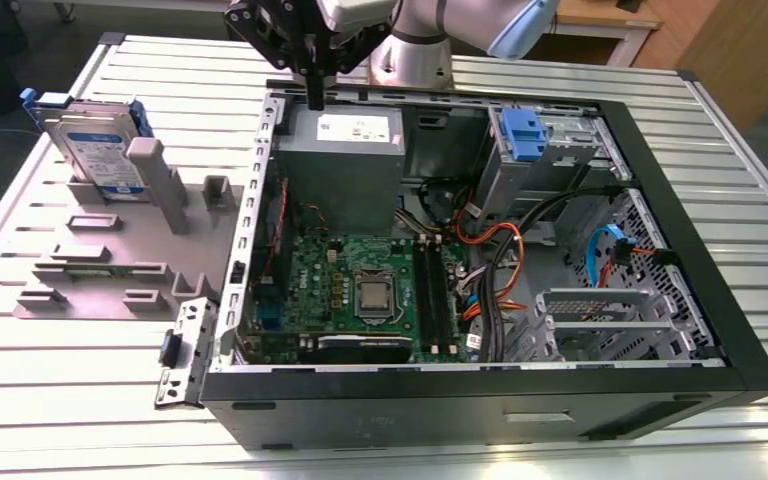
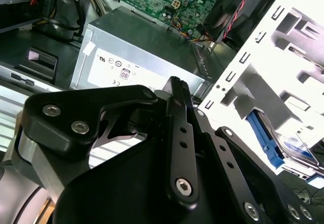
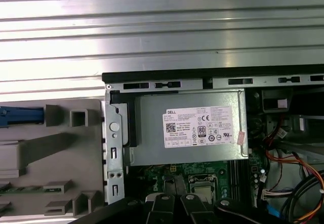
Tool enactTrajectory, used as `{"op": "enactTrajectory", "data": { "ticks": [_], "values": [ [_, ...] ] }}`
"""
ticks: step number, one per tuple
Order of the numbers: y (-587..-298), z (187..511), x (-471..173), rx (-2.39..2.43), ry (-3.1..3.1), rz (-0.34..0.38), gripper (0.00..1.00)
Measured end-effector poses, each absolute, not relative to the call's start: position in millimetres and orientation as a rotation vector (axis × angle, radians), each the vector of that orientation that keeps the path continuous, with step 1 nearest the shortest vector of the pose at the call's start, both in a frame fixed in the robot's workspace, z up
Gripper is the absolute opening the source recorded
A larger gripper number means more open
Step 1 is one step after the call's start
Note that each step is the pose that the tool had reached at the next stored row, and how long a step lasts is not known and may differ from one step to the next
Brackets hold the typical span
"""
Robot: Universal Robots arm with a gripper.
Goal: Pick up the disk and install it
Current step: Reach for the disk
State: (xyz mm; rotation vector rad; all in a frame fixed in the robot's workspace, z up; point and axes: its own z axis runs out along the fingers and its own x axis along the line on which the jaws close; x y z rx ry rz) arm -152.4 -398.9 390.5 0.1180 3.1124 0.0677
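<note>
The disk is sitting untouched in the grey fixture in the exterior view's upper left; the gripper, fingers closed on nothing, is hovering over the power supply.

The computer case lies open on the worktop, filling its middle and the exterior view's right. A rack lies beside the case toward the worktop's left edge, and the disk stands in the rack's far end. The gripper hangs over the case's far wall, seemingly above the power supply.
</note>
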Motion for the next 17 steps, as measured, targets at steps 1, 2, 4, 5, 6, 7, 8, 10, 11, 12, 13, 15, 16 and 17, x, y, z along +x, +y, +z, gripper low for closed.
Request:
{"op": "enactTrajectory", "data": {
  "ticks": [1, 2, 4, 5, 6, 7, 8, 10, 11, 12, 13, 15, 16, 17],
  "values": [
    [-398.9, 390.6, -154.2, 0.118, 3.113, 0.068, 0.11],
    [-398.9, 390.6, -154.2, 0.118, 3.113, 0.068, 0.11],
    [-398.9, 390.6, -154.6, 0.118, 3.112, 0.068, 0.11],
    [-398.9, 390.6, -154.8, 0.118, 3.112, 0.068, 0.11],
    [-398.9, 390.6, -155.1, 0.118, 3.113, 0.068, 0.11],
    [-398.9, 390.6, -155.4, 0.118, 3.113, 0.068, 0.11],
    [-398.9, 390.6, -155.8, 0.118, 3.112, 0.068, 0.11],
    [-399.0, 390.6, -156.6, 0.118, 3.113, 0.068, 0.11],
    [-398.9, 390.6, -157.1, 0.118, 3.112, 0.068, 0.11],
    [-399.0, 390.6, -157.6, 0.118, 3.113, 0.068, 0.11],
    [-398.9, 390.6, -158.1, 0.118, 3.112, 0.068, 0.11],
    [-398.9, 390.5, -159.2, 0.118, 3.112, 0.068, 0.11],
    [-398.9, 390.5, -159.7, 0.118, 3.112, 0.068, 0.11],
    [-398.9, 390.5, -160.2, 0.118, 3.112, 0.068, 0.11]
  ]
}}
